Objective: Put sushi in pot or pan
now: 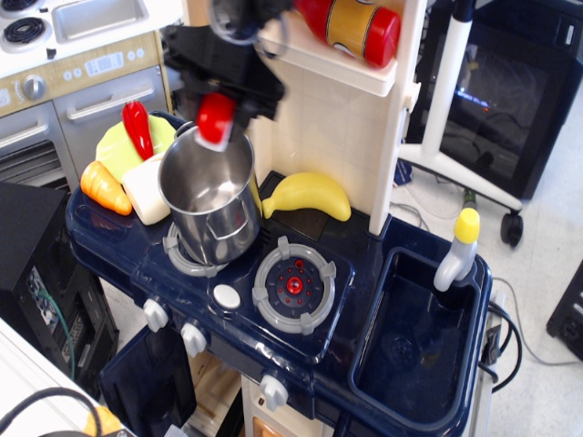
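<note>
The sushi (216, 120), a small red-topped toy on a white base, hangs in my black gripper (219, 109), which is shut on it. It is held just above the far rim of the shiny steel pot (211, 196). The pot stands upright on the left burner of the dark blue toy stove (137, 250). The pot's inside looks empty. The arm comes in from the top of the view, and my fingers are partly blurred.
A yellow banana (308, 194) lies right of the pot. A red chili (138, 128) on a green plate, a carrot (105, 187) and a white block (146, 191) lie left of it. A red and yellow bottle (355, 25) lies on the shelf. The sink (410, 337) is at the right.
</note>
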You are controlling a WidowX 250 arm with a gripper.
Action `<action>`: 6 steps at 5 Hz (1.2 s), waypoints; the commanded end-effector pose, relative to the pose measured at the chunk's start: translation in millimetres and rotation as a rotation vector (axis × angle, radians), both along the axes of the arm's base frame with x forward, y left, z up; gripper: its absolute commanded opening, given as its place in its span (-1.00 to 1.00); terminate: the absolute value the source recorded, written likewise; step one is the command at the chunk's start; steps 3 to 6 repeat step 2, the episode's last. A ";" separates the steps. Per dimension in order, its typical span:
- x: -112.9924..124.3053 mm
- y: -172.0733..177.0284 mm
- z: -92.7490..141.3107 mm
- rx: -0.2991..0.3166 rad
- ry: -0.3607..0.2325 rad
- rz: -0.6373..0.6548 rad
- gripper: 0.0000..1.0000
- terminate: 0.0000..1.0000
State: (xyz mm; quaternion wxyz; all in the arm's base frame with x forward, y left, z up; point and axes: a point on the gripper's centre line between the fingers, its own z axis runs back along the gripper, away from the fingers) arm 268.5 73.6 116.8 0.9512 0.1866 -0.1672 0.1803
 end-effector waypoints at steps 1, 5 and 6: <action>8.1 -16.3 6.3 0.011 -0.071 -0.004 1.00 -1.00; 8.1 -16.3 6.3 0.011 -0.071 -0.004 1.00 1.00; 8.1 -16.3 6.3 0.011 -0.071 -0.004 1.00 1.00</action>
